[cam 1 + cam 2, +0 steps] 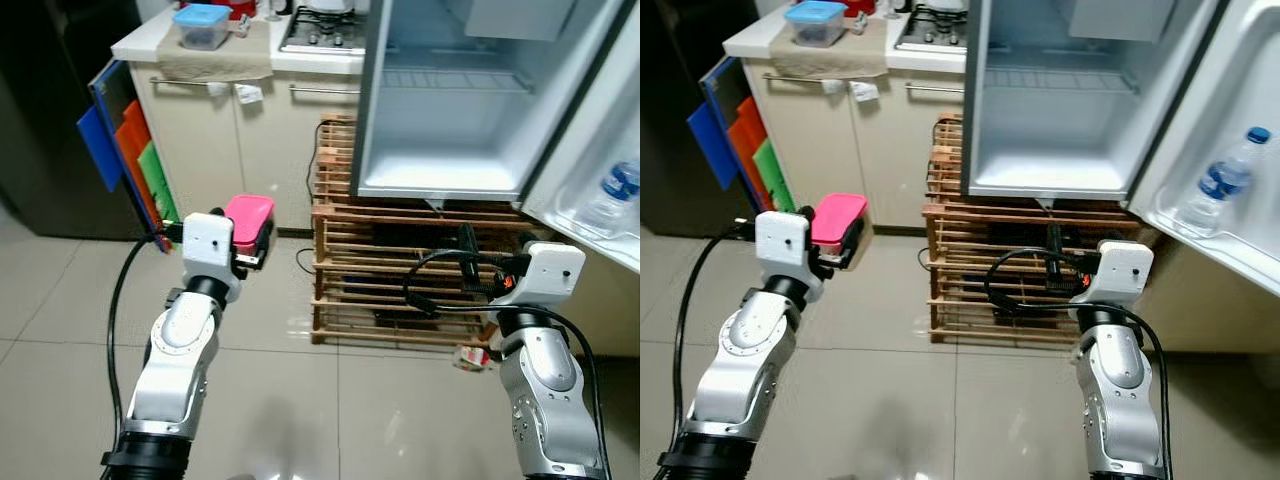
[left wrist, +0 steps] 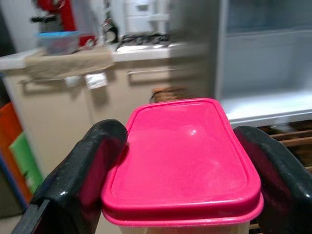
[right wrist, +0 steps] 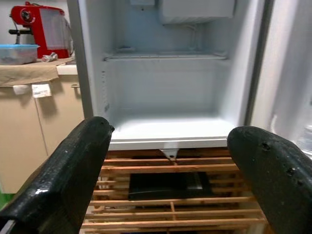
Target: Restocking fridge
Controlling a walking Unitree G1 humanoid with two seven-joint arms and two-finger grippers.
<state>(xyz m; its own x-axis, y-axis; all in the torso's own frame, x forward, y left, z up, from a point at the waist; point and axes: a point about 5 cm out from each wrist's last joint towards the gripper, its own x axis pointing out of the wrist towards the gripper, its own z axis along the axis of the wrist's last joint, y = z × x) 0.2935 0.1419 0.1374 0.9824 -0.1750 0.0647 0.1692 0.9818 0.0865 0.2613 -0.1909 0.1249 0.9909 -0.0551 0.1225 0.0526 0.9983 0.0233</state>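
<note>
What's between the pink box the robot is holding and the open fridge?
In the left eye view, between the pink-lidded container and the fridge there are a black cable and part of the wooden rack, with the cabinet front behind.

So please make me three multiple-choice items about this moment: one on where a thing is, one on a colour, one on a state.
1. Where is the water bottle?
A. On the counter
B. In the shelf of the open fridge door
C. On the floor

2. What colour is the lid of the container held by the left claw?
A. Blue
B. Green
C. Pink

3. What is the state of the right claw?
A. Open and holding nothing
B. Shut on a bottle
C. Shut on a towel

Answers:
1. B, the bottle lies in the door shelf on the robot's right.
2. C, the left wrist view shows a pink lid between the two black fingers.
3. A, the right wrist view shows the fingers wide apart, with the fridge and the wooden rack seen between them.
</note>
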